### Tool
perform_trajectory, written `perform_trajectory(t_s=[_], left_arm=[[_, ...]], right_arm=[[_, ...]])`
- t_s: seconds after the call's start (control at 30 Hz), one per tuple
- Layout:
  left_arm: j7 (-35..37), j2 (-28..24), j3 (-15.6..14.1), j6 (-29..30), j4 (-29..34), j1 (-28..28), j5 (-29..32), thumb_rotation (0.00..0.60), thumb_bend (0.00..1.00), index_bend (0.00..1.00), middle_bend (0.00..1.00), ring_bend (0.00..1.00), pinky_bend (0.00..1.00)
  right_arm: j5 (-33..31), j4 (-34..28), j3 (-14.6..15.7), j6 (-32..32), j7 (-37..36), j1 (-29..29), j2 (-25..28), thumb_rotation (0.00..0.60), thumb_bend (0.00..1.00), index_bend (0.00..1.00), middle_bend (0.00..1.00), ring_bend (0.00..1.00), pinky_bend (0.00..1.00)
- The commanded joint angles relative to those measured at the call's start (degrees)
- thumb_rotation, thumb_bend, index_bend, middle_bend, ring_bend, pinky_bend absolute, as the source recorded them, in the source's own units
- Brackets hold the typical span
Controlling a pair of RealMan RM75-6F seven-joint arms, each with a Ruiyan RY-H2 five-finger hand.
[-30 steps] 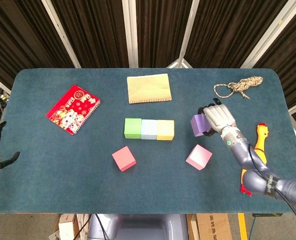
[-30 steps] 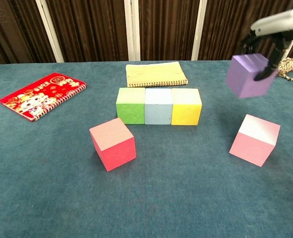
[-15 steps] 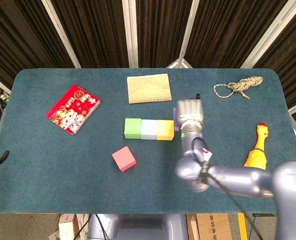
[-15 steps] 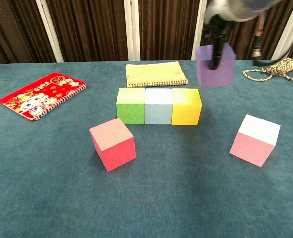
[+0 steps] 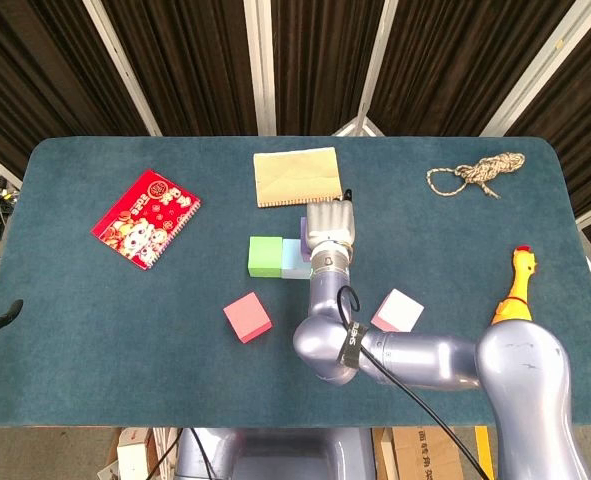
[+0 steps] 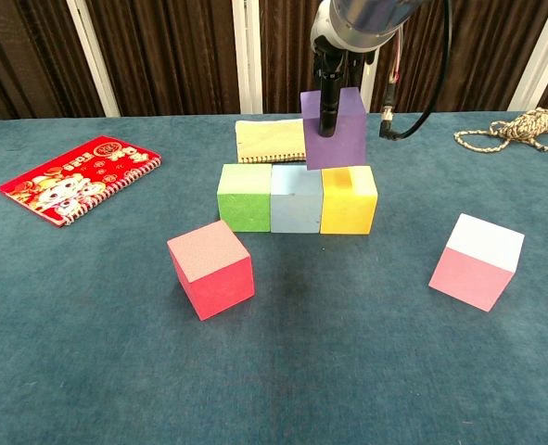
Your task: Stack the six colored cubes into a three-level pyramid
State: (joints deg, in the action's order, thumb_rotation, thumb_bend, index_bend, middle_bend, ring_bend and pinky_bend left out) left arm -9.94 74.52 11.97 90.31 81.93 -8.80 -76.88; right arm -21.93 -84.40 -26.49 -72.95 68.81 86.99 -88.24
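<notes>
The right hand (image 5: 330, 226) hangs over the row of three cubes on the table (image 6: 88, 371), its fingers (image 6: 328, 102) pinching the purple cube (image 6: 334, 128) just above the seam between the light blue cube (image 6: 296, 205) and the yellow cube (image 6: 349, 200); the green cube (image 6: 244, 197) sits at the row's left end. This looks like the start of the second level. Next it should settle the purple cube squarely across those two before letting go. The red cube (image 6: 210, 269) and pink cube (image 6: 476, 260) wait nearer. I can see the left hand at the far left edge.
</notes>
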Motion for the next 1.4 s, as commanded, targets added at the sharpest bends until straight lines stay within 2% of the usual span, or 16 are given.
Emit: perform_trajectory(t_s=[0.03, 0.43, 1.4], left_arm=[[0.1, 0.1, 0.1, 0.0, 0.0, 0.0, 0.1, 0.600, 0.20, 0.15, 0.01, 0.00, 0.03], [0.1, 0.9, 0.6, -0.3, -0.9, -0.5, 0.5, 0.600, 0.20, 0.15, 0.01, 0.00, 0.03], [0.0, 0.9, 0.8, -0.2, -0.8, -0.7, 0.7, 0.600, 0.20, 0.15, 0.01, 0.00, 0.03]], right_arm=[[0.0, 1.1, -1.0, 0.2, 1.2, -0.7, -0.5, 0.600, 0.36, 0.42, 0.45, 0.23, 0.00], [1.7, 2.5, -3.8, 0.9, 2.7, -2.5, -2.4, 0.600, 0.36, 0.42, 0.45, 0.24, 0.00], [5.6, 5.1, -6.4, 2.1, 4.3, -5.0, -7.3, 0.600, 0.36, 0.43, 0.45, 0.24, 0.00]])
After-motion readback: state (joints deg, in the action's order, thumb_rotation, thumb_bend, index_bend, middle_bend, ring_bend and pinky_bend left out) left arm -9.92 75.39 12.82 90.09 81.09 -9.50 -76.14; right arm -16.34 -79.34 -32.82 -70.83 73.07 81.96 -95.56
